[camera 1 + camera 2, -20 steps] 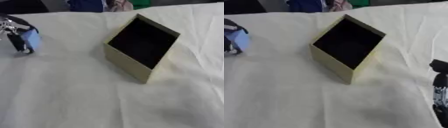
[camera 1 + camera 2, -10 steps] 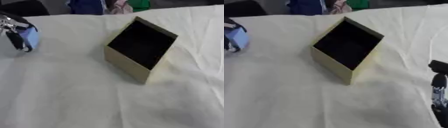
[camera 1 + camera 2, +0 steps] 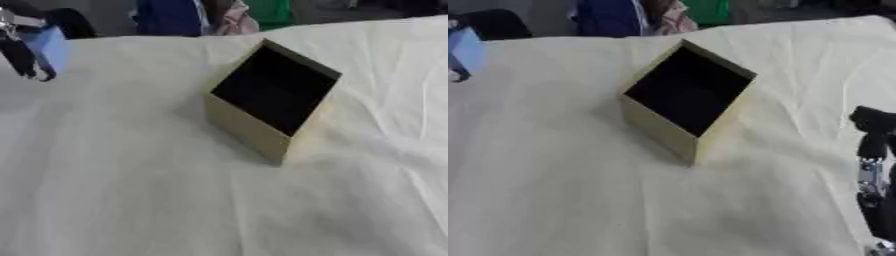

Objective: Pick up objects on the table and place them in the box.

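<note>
Box (image 3: 271,102), open, centre. Left hand (image 3: 24,50), ten o'clock edge, fingers curled round blue object (image 3: 51,45). Right hand (image 3: 875,185), four o'clock edge, fingers straight, empty.

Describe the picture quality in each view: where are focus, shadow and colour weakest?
Left eye view: soft blur throughout; the left hand with its blue object smears; the cloth looks greyish. Right eye view: the cloth is yellower; the inside of the box is featureless black; the right hand is blurred at the frame edge.

box (image 3: 262,127): tan outside, black inside
surface (image 3: 131,190): pale cream cloth, plain, no pattern
left hand (image 3: 22,47): black fingers, silver parts
held object (image 3: 51,45): light blue
right hand (image 3: 875,185): black with silver
</note>
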You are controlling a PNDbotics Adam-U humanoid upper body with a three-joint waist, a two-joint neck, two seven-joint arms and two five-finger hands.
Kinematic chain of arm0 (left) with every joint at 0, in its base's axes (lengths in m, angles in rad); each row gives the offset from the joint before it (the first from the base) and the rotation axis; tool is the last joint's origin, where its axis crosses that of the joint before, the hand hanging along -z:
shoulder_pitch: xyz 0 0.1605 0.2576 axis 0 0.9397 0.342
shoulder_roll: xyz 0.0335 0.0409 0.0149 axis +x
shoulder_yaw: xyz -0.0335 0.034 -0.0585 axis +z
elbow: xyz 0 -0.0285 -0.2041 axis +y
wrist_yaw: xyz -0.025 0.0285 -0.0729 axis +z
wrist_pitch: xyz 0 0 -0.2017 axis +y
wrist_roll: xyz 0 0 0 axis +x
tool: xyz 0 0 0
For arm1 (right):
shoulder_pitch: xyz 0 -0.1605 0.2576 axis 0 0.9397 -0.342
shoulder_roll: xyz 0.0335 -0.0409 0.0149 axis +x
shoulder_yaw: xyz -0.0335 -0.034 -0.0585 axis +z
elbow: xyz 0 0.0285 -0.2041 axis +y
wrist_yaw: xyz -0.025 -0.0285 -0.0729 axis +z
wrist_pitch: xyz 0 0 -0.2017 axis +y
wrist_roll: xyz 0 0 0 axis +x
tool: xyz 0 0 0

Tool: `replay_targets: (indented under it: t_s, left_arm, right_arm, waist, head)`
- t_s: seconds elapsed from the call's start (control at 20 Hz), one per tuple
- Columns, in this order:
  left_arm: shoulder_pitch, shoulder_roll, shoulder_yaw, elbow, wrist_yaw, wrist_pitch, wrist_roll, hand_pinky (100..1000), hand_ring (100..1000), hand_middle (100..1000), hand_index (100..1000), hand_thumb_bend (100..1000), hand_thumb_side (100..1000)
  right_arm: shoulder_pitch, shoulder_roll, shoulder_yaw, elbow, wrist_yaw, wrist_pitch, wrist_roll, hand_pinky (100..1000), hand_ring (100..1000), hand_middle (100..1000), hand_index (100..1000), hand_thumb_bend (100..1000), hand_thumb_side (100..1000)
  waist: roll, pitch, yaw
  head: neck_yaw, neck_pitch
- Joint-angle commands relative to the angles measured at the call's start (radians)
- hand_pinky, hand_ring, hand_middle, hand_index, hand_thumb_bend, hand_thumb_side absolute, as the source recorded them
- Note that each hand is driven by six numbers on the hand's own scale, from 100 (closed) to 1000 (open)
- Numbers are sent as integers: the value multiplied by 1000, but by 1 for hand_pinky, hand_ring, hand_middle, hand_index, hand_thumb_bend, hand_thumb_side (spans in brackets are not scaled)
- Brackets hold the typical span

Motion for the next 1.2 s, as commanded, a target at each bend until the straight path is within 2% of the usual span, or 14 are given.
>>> replay_targets:
  t_s: [0.05,0.25,0.45,0.7,0.95,1.2]
  left_arm:
    - [-32,-4,-19,-69,40,-22,-1,875,820,777,954,100,181]
    - [-33,-38,-64,-151,83,-52,-10,876,822,774,951,100,196]
    - [-34,-89,-106,-226,179,-75,-10,887,827,769,962,100,221]
    - [-40,-159,-140,-267,279,-69,-10,888,828,770,968,100,233]
    - [-56,-229,-153,-287,275,-44,-6,883,828,770,970,100,230]
    - [-62,-295,-170,-290,229,5,66,877,822,773,965,100,226]
  right_arm:
    - [-1,-33,-14,-16,-16,-5,2,679,733,620,769,100,912]
    - [0,-42,-17,-16,-30,-9,7,680,733,621,769,100,907]
    - [-1,-49,-19,-16,-43,-14,11,680,733,624,769,100,905]
    - [-5,-55,-21,-16,-60,-16,19,681,733,628,769,100,903]
    - [-11,-64,-23,-16,-75,-22,24,681,732,629,769,100,901]
    - [-27,-71,-20,-16,-92,-27,33,681,732,629,769,100,901]
  waist:
    - [-4,-33,0]
    - [-8,-53,-4]
    - [-11,-70,-6]
    - [-12,-86,-10]
    - [-13,-99,-14]
    - [-10,-103,-20]
  head:
    - [-11,14]
    - [-26,30]
    - [-30,34]
    - [-25,39]
    - [-36,53]
    - [-34,52]
